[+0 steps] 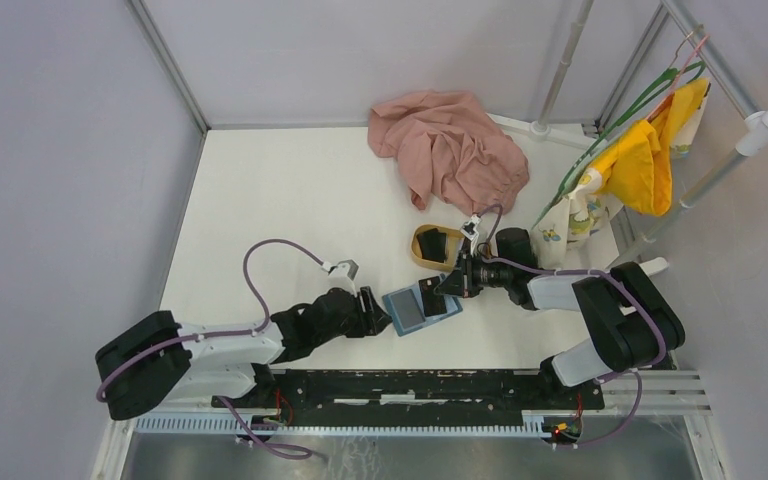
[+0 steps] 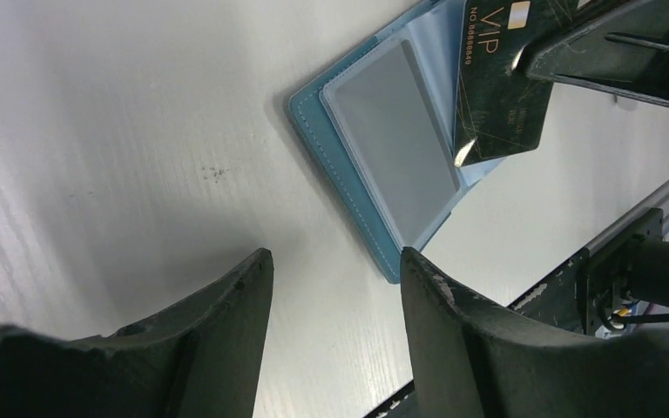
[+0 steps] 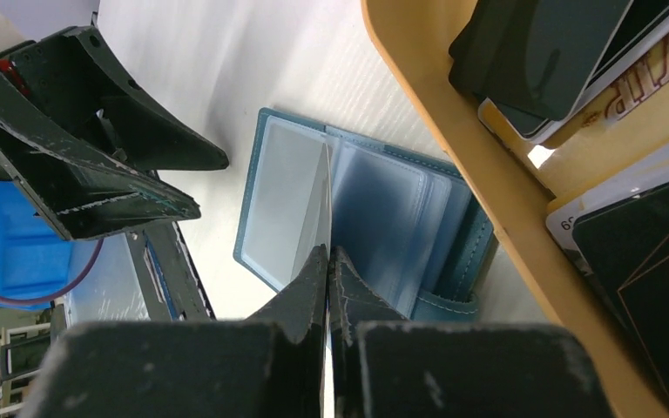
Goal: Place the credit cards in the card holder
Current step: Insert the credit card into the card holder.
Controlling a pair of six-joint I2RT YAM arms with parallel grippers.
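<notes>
Teal card holder (image 1: 412,310) lies open on the white table (image 1: 290,200), between the two arms. Pinched tight in the right gripper (image 3: 327,254), a black credit card (image 2: 498,96) stands edge-on over its clear sleeves. And the left gripper (image 2: 335,261): just beside the holder, fingers apart, nothing in them. Other cards (image 3: 540,52) lie in the wooden tray (image 3: 453,139).

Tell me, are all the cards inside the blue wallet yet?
Not yet. Done: the card holder lies open on the table, its clear pockets looking empty. In hand: the right fingers pinch one black card over it. Left: more cards wait in the wooden tray.
</notes>
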